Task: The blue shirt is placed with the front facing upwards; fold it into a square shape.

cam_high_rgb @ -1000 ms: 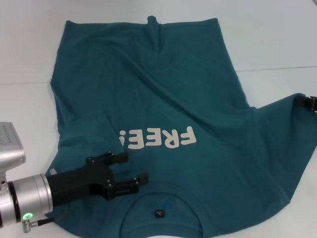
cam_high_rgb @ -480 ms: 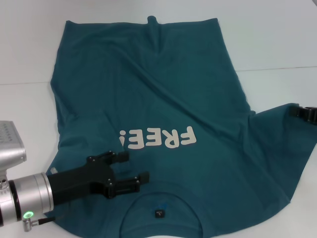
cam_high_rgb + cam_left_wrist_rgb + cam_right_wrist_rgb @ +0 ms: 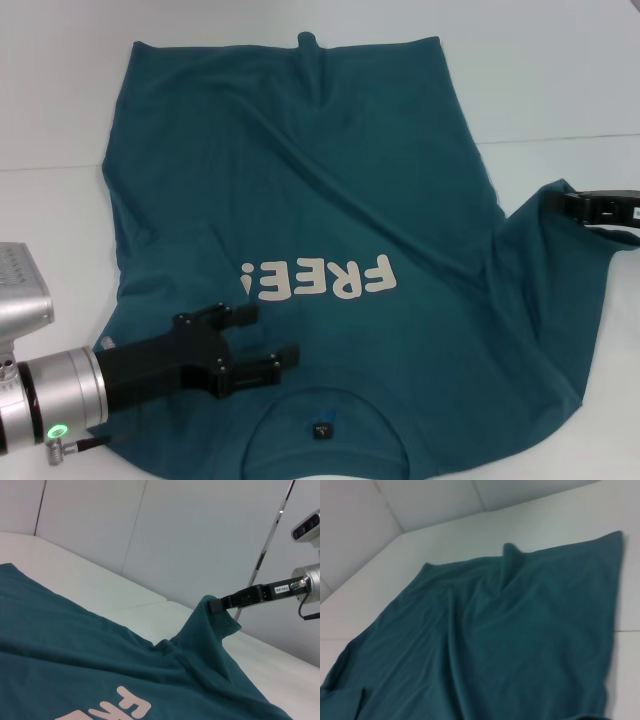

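The blue shirt (image 3: 330, 180) lies spread on the white table, front up. Its cream "FREE!" lettering (image 3: 320, 280) reads upside down and the neck label (image 3: 322, 431) is nearest me. My left gripper (image 3: 270, 335) stands open just over the shirt's near left shoulder, beside the collar, holding nothing. My right gripper (image 3: 565, 203) is at the far right, shut on the tip of the right sleeve (image 3: 540, 230), which it holds lifted off the table. The left wrist view shows that gripper (image 3: 212, 605) pinching the raised sleeve peak (image 3: 210, 630). The right wrist view shows only the shirt's body (image 3: 510, 640) down to its hem.
The white table (image 3: 60, 120) shows bare around the shirt on the left, the far side and the right, with a seam line (image 3: 560, 138) running across it. The shirt's collar reaches the near table edge. A pale panelled wall (image 3: 200, 530) stands behind.
My right gripper has moved left and inward with the sleeve, lifting it and drawing the cloth over the shirt's right side. The left gripper has barely moved.
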Robot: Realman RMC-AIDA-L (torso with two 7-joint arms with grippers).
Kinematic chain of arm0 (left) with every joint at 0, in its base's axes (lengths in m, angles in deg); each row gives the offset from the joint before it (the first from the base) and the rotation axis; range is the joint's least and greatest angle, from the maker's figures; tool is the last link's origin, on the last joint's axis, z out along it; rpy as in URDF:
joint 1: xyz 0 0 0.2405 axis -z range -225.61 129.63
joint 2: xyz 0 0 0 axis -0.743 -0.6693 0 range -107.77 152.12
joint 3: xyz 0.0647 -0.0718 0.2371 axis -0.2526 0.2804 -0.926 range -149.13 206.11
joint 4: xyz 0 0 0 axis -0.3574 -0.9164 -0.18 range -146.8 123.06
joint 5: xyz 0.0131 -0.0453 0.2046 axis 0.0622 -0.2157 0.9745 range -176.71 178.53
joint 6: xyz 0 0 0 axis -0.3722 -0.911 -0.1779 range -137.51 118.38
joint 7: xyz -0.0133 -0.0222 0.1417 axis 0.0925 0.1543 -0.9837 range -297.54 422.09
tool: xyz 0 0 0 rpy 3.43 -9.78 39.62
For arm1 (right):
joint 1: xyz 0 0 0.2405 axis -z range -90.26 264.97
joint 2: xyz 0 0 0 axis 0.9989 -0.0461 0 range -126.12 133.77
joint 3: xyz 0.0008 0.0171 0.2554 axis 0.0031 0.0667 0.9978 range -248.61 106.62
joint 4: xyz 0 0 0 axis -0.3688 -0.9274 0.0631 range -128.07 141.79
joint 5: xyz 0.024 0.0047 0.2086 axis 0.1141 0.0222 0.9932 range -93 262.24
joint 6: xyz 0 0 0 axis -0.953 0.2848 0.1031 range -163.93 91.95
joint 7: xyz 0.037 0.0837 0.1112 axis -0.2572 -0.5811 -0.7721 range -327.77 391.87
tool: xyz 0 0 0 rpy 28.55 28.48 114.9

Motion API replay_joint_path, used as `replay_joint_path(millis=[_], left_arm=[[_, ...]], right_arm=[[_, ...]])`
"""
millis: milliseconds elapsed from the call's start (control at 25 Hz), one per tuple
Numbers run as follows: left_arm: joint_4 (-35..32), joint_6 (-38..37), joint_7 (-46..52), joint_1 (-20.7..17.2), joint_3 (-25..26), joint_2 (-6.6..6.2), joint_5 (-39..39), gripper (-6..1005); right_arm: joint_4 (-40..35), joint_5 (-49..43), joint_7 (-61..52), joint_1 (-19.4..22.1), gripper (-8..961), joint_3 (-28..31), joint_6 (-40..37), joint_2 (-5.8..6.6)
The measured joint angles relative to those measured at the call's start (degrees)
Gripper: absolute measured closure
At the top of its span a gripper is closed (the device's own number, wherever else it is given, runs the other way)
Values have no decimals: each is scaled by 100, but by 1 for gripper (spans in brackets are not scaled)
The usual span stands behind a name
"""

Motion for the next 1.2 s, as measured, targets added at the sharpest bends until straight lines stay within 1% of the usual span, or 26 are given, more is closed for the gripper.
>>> replay_joint_path(millis=[200,360,520,600,720,840,1040,1200], left_arm=[[14,50,6,0,0,0,0,94],[16,96,55,7,0,0,0,94],[18,127,62,13,1,0,0,94],[18,156,62,20,0,0,0,94],[19,189,62,41,0,-5,0,94],[19,192,63,50,0,-8,0,94],[19,194,62,63,1,-9,0,94],[18,234,62,74,0,-9,0,94]], right_arm=[[26,-5,-21,-124,942,-218,-5,-22],[43,-17,-24,-205,942,-319,-16,-64],[102,-28,-25,-338,941,-472,-256,-80],[121,-30,-28,-415,899,-577,-384,-98],[129,-35,-40,-534,837,-737,-501,-160],[129,-40,-44,-602,733,-833,-494,-207],[123,-40,-45,-593,567,-827,-464,-219],[105,-40,-91,-444,444,-792,-295,-193]])
